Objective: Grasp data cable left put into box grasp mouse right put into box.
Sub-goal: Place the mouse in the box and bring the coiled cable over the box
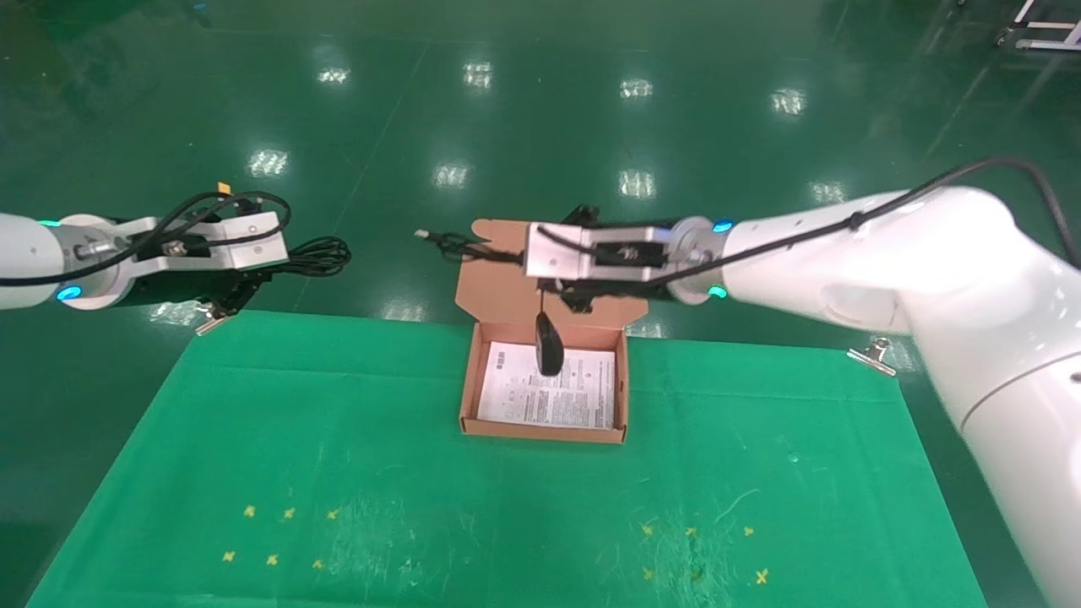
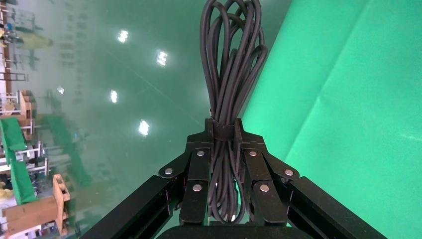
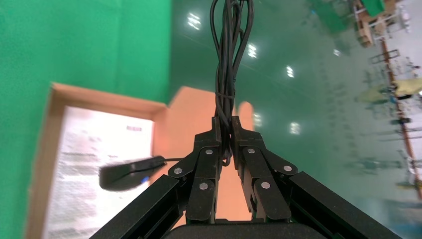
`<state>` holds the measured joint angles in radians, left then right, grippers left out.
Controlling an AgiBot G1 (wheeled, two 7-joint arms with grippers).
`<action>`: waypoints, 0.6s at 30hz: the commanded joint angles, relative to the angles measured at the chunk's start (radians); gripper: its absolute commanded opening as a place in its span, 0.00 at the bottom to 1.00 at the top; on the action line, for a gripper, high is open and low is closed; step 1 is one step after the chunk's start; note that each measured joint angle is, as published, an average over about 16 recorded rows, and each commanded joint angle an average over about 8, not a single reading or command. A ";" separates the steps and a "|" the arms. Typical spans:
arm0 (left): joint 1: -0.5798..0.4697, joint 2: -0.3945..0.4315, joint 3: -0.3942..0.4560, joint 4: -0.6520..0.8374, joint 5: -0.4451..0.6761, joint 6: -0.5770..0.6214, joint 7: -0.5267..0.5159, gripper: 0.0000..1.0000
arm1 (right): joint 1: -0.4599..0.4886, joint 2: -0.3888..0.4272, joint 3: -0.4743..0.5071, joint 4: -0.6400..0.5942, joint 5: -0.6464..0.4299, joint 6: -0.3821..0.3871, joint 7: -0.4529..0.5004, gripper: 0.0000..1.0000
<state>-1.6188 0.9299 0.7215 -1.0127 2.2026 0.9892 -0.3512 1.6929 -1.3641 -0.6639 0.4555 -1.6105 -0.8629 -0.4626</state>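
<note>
My left gripper (image 1: 272, 267) is off the table's far left corner, above the floor, shut on the data cable (image 1: 317, 256), a black looped bundle sticking out past the fingers. In the left wrist view the gripper (image 2: 224, 128) clamps the cable (image 2: 230, 64) at its strap. My right gripper (image 1: 513, 255) is over the box lid (image 1: 498, 291), shut on the mouse's bundled cord (image 1: 452, 246). The black mouse (image 1: 550, 344) hangs from the cord just above the white sheet in the open orange box (image 1: 543, 434). The right wrist view shows the gripper (image 3: 225, 124), the dangling mouse (image 3: 130, 173) and the box (image 3: 44, 144).
The box stands at the far middle of the green cloth table (image 1: 338, 439). Metal clips (image 1: 874, 355) hold the cloth at the far corners. Small yellow crosses (image 1: 279, 536) mark the near left and near right of the cloth.
</note>
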 commanded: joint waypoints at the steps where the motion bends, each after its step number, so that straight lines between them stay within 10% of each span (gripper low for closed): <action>1: 0.001 -0.005 0.001 -0.010 0.011 0.009 -0.018 0.00 | -0.013 -0.002 -0.017 0.006 0.019 0.001 0.006 0.00; 18: 0.010 -0.011 0.002 -0.040 0.027 0.015 -0.047 0.00 | -0.104 -0.004 -0.231 -0.038 0.181 0.149 0.251 0.00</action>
<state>-1.6094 0.9188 0.7235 -1.0519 2.2296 1.0043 -0.3976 1.5931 -1.3677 -0.8927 0.4203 -1.4349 -0.7209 -0.2242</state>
